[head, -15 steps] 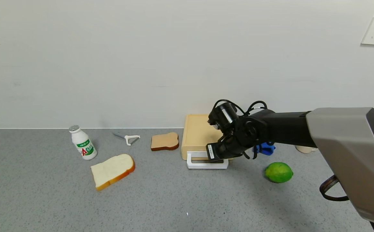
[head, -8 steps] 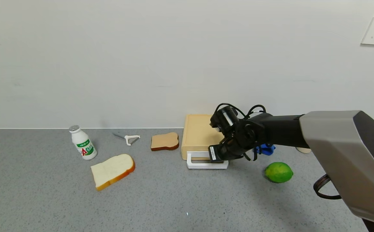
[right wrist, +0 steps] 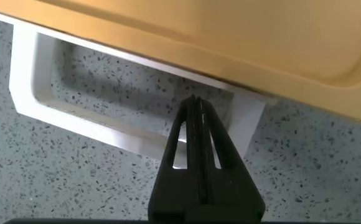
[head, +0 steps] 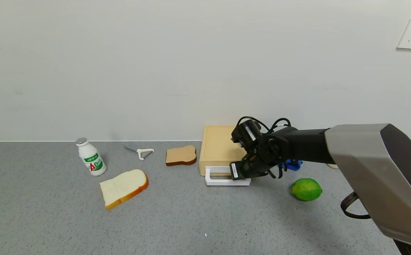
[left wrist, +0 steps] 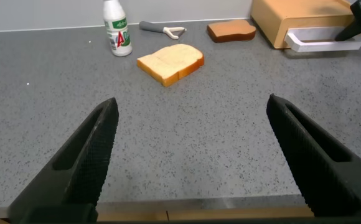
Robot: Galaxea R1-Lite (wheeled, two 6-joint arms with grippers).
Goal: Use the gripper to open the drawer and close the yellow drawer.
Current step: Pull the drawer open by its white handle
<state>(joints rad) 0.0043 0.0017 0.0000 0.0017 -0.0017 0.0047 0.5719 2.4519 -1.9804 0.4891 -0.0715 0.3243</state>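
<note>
The pale-yellow drawer sits near the back wall with its tray pushed in. Its white loop handle lies on the counter in front of it. My right gripper is shut and empty. In the right wrist view its pressed-together fingertips point down inside the opening of the handle, near its right end, just in front of the box. My left gripper is open and empty, parked well up over the counter's front edge, far from the drawer.
A white bottle, a peeler, a brown bread slice and a white bread slice lie left of the drawer. A lime and a blue object lie to its right.
My right arm has lowered and the shut gripper has dropped a little into the handle loop. The drawer and handle have not moved.
</note>
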